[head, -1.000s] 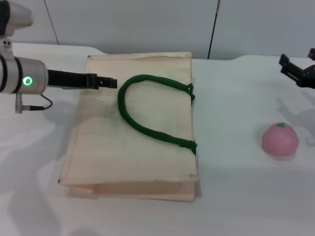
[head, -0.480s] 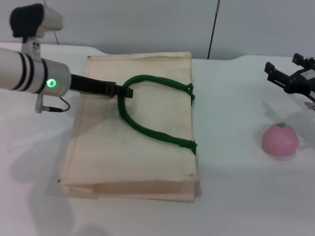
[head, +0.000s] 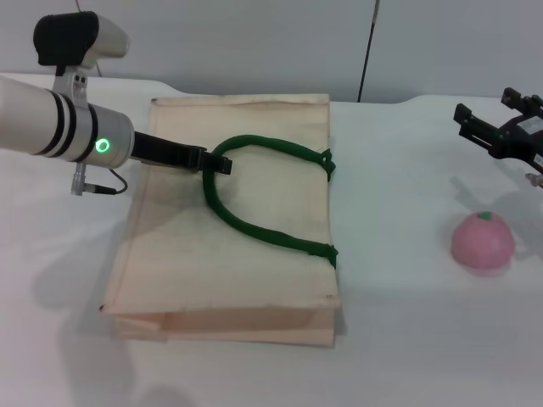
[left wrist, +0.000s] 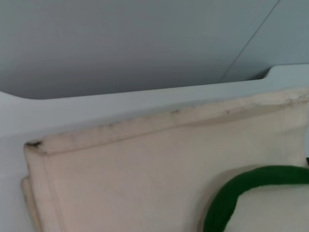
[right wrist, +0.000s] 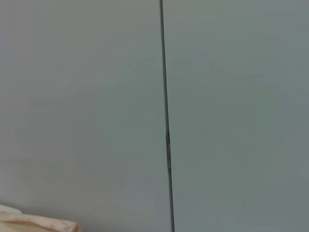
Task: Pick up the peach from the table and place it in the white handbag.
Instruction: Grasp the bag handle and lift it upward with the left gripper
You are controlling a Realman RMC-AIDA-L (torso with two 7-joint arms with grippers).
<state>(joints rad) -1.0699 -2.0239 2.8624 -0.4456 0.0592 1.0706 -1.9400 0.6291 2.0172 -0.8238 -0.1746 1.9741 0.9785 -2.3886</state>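
From the head camera, the white handbag [head: 229,216] lies flat on the desk [head: 407,339], mouth edge toward the right, its green handle [head: 254,191] looped over the top face. The left pincer [head: 218,163] reaches in from the left and sits right at the far-left bend of that handle; its tips are at the strap, but I cannot tell whether they actually pinch it. The peach [head: 482,240] rests on the desk well to the right of the bag, untouched, and the right pincer [head: 490,127] hangs above and behind it with its prongs spread apart and nothing between them. The step in hand appears to be catching the handle to lift the bag's mouth; doing it well likely means taking the strap squarely at its bend and raising it gently so the cloth opens without dragging the bag toward the peach. The left wrist camera shows only the bag's far corner [left wrist: 36,145], worn along its seam, and a piece of green strap [left wrist: 231,193]; that arm's own tips are out of frame. The right wrist camera faces a grey wall panel, with a sliver of cloth at the edge; peach and pincer are absent there.
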